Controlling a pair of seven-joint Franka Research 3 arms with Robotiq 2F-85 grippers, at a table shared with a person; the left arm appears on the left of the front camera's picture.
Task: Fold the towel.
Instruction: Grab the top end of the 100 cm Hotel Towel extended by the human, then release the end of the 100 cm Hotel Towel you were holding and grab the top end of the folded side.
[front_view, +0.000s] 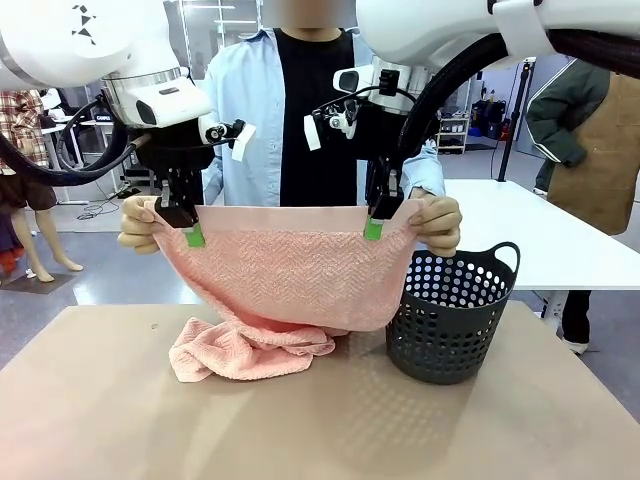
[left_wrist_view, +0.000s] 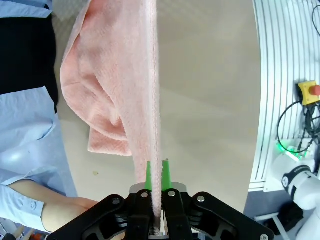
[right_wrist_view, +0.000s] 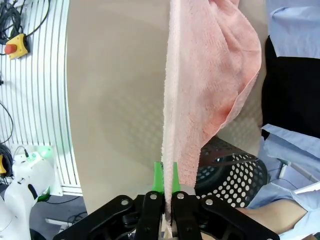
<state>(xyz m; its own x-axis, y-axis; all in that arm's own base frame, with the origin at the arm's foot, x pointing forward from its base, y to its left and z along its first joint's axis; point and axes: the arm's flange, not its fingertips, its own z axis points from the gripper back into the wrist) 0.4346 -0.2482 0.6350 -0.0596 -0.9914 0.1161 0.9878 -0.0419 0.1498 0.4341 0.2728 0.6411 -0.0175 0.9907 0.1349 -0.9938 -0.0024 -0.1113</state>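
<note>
The near half of the beige tabletop (front_view: 320, 420) lies bare and open to reach. Across the middle, the pale salmon-pink terry towel (front_view: 290, 275) hangs like a curtain, its lower end heaped left of centre. The dark grey perforated plastic basket (front_view: 450, 320) stands just beside its right edge, blocking that side.

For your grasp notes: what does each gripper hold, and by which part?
The left gripper and the right gripper each pinch the towel by its top border.
</note>
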